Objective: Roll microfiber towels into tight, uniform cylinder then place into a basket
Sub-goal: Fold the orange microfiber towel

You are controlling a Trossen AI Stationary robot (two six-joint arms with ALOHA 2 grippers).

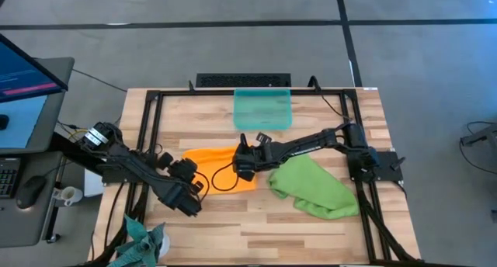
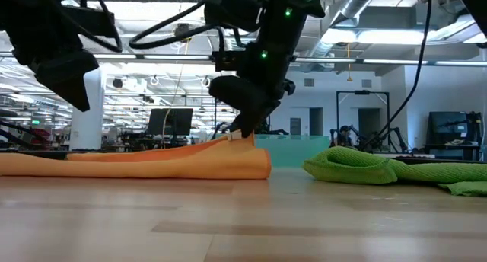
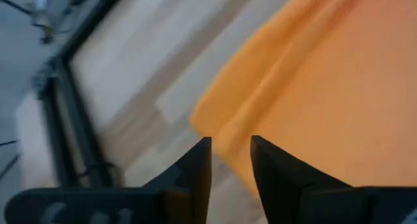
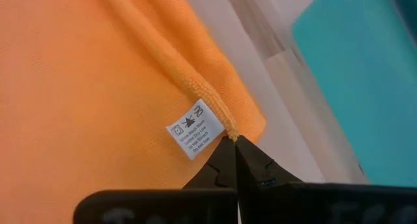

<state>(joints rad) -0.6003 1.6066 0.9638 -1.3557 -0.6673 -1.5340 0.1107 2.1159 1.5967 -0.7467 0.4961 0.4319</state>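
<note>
In the high view the right gripper (image 1: pixel 242 164) covers the 3 o'clock end of the orange towel (image 1: pixel 211 168), and a black cable crosses its near part, so that end is hard to see. The towel lies near the table (image 1: pixel 311 236) centre, its 3 o'clock end lifted, its long axis running from 9 to 3 o'clock. The right wrist view shows the right gripper (image 4: pixel 233 140) with its fingers pressed together on the towel's hemmed edge, beside a small white care label (image 4: pixel 194 129); the print on the label is too small to read. The left gripper (image 3: pixel 230 146) is at 9 o'clock from the towel, its fingers standing a narrow gap apart just above the folded edge, holding nothing. The green towel (image 1: pixel 312 186) lies crumpled at 4 o'clock from the centre, its long axis from 10 to 4 o'clock. The teal basket (image 1: pixel 262 109) sits at 12 o'clock, near the far edge. A dark teal-grey cloth (image 1: pixel 144 242) at 7 o'clock is cut off by the picture border.
</note>
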